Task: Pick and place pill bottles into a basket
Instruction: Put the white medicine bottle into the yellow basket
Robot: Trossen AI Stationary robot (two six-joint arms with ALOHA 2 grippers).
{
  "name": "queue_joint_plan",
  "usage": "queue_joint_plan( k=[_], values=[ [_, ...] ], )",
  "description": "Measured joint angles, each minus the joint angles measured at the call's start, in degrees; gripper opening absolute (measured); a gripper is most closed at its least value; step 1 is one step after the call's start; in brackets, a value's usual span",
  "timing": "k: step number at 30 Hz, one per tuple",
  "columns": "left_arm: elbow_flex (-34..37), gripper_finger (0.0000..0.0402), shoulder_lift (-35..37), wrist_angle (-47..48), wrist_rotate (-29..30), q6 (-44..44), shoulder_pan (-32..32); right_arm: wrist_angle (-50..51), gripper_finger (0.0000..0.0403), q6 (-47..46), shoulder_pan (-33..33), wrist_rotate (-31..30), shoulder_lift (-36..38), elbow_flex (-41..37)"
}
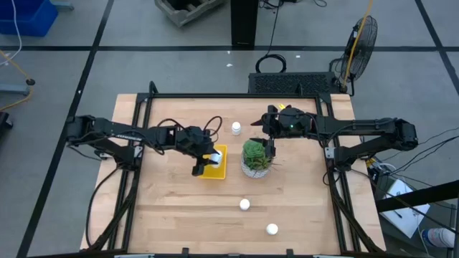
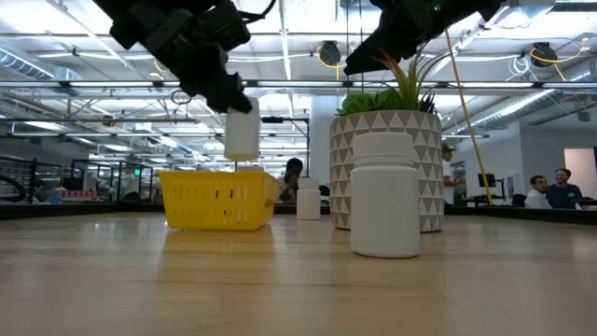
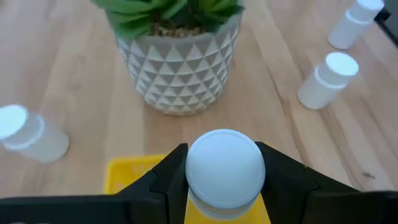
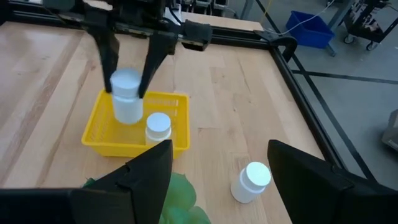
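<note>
My left gripper (image 1: 204, 163) is shut on a white pill bottle (image 2: 242, 133) and holds it above the yellow basket (image 2: 219, 198). A second bottle (image 4: 158, 127) stands upright in the basket. My right gripper (image 4: 221, 163) is open and empty above the potted plant (image 1: 256, 158). Three more bottles stand on the table: one beyond the basket (image 1: 236, 128) and two toward the near edge (image 1: 244, 204) (image 1: 272, 229). My left gripper pinches the bottle at its white cap (image 3: 225, 167) between its two fingers (image 4: 109, 59), one on each side. The fingers come from above, pointing down. The bottle hangs upright below them, its base clear of the basket's rim (image 2: 216, 175).
The plant in its white patterned pot (image 3: 180, 68) stands just right of the basket (image 1: 216, 170). A black frame (image 1: 215, 95) runs along the table's far and side edges. Bare wood lies at the near left of the table (image 1: 165, 215).
</note>
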State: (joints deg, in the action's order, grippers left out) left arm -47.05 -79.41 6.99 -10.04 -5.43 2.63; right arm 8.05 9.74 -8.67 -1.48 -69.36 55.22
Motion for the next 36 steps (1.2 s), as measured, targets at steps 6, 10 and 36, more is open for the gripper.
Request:
queue_joint_plan(
  k=[6,10,36],
  values=[
    [0.1,0.0161,-4.45,-0.65,2.71,0.27,-0.93,0.0,0.0254,0.0,0.0,0.0,0.0,0.0],
    [0.13,0.0161,-6.69,-3.06,2.65,0.01,-1.2,0.11,0.0254,0.24,0.0,0.0,0.0,0.0],
    [9.09,0.0161,-9.09,-17.9,4.17,2.93,-1.12,-0.09,0.0254,0.87,0.0,0.0,0.0,0.0]
  ],
)
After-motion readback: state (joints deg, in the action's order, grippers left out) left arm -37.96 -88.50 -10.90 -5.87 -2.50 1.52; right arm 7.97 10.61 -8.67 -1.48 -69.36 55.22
